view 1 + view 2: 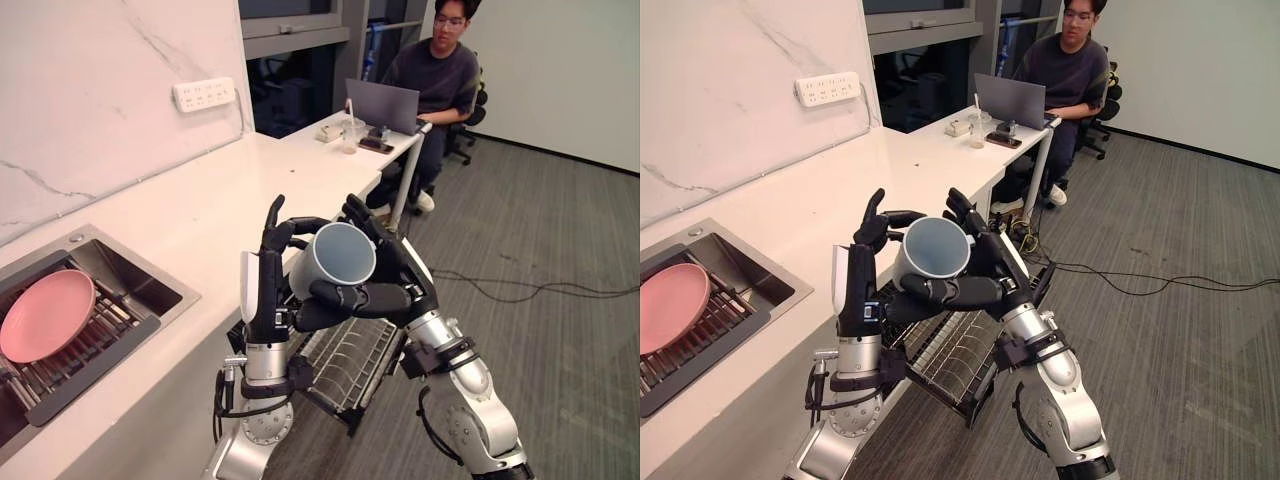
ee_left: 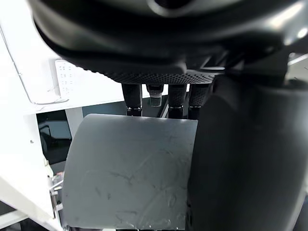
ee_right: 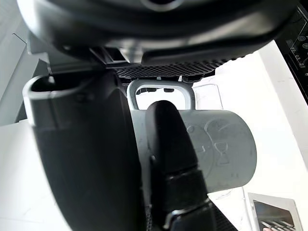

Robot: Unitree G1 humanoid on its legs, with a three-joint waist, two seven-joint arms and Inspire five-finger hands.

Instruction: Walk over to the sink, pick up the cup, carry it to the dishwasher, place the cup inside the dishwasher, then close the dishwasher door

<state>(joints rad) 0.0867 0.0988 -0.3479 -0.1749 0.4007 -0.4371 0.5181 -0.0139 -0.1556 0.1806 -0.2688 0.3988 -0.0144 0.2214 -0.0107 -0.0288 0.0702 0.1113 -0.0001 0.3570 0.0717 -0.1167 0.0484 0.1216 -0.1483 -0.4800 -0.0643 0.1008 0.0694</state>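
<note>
A pale grey-blue cup (image 1: 335,255) hangs in the air between my two hands, tilted so its open mouth faces up and toward me. My right hand (image 1: 392,292) is open around it, thumb across its front and fingers behind. My left hand (image 1: 264,290) stands upright against the cup's left side, its upper fingers curled round the back of the rim. The cup's wall (image 2: 130,173) also fills the left wrist view, and its handle (image 3: 161,89) shows in the right wrist view. Below the hands lies the pulled-out wire rack (image 1: 350,362) of the dishwasher.
The white counter (image 1: 200,220) runs along my left, with a sink (image 1: 150,283) holding a pink plate (image 1: 45,315) on a rack. Ahead, a person (image 1: 435,70) sits at a desk with a laptop (image 1: 380,105). Grey floor (image 1: 540,230) lies open to the right.
</note>
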